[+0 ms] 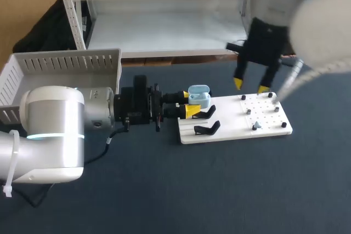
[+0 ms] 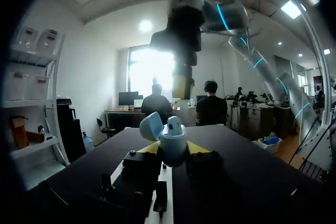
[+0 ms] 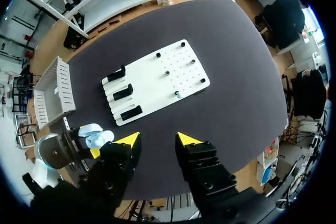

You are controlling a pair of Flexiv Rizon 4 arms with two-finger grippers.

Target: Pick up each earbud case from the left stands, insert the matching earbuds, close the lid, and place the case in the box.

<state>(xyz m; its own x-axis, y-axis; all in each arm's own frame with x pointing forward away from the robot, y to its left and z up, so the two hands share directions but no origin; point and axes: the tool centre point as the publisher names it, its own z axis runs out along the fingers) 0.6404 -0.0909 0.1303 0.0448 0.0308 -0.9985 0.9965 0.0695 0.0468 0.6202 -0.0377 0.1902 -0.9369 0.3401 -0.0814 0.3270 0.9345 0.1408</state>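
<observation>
Dark table (image 1: 164,190) under everything. On its far left, white slatted box (image 1: 60,67). Right of that, white board (image 1: 236,130) — black stands (image 3: 123,92) along its left end, small pegs (image 1: 248,111) across its right half, with a tiny pale piece (image 1: 255,126) among them, too small to name for sure.

Reaching in from the left, left tool (image 2: 174,150), yellow tips pinching the pale blue earbud case (image 1: 199,96) from two sides. Case near the board's far left corner, upright between the tips, lid (image 2: 150,125) tipped open; contents not to be made out. Over the board's far right, right tool (image 1: 250,86), fingers spread, holding nothing.

Likely handling: light, rigid, glossy shell with rounded sides — prone to slipping or twisting in a pinch. Best held low on the body, across the two broad faces, well clear of the lid, leaving the opening free for loading. Firm but not hard squeeze; little to break besides the lid.
</observation>
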